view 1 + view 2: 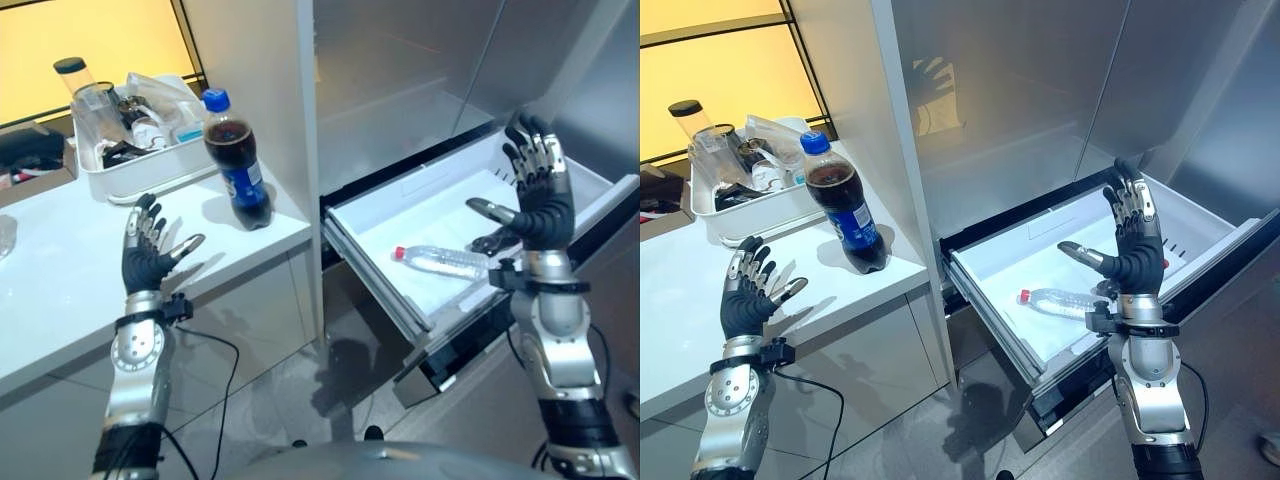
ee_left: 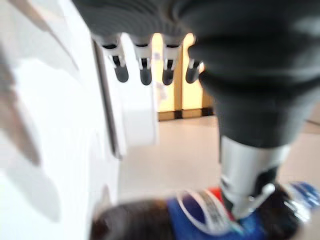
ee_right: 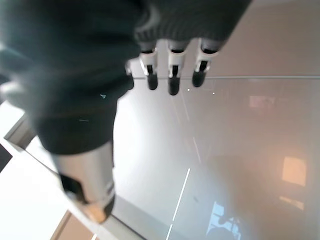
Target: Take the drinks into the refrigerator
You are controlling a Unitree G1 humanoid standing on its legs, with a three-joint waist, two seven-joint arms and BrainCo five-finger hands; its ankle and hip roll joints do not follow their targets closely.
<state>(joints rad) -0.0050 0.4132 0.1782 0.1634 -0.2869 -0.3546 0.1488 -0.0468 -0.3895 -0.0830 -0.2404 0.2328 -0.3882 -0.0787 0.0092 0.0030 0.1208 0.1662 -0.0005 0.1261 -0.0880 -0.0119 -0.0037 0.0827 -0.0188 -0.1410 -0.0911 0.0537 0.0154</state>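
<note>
Left hand [image 1: 146, 262] is raised at lower left of the frame, over the front edge of the white counter [image 1: 60, 290]. Fingers straight and spread, thumb out to the side; it holds nothing.

Right hand [image 1: 541, 205] is raised at right of the frame, above the pulled-out refrigerator drawer [image 1: 372, 258]. Fingers straight and pointing up, thumb extended toward frame left; empty.

Cola bottle [image 1: 236, 164], blue cap and blue label, stands upright on the counter near its right-hand corner, just beside the refrigerator's side wall [image 1: 262, 90]. It is above and to the right of the left hand, apart from it. In the left wrist view the bottle's label appears blurred past the thumb.

Clear water bottle [image 1: 441, 261] with a red cap lies on its side on the drawer's white floor, in the centre-right of the frame, cap toward frame left. It sits below and left of the right hand, not touching it.

White tray [image 1: 150, 168] of assorted containers sits at upper left, on the counter behind the cola bottle.
</note>
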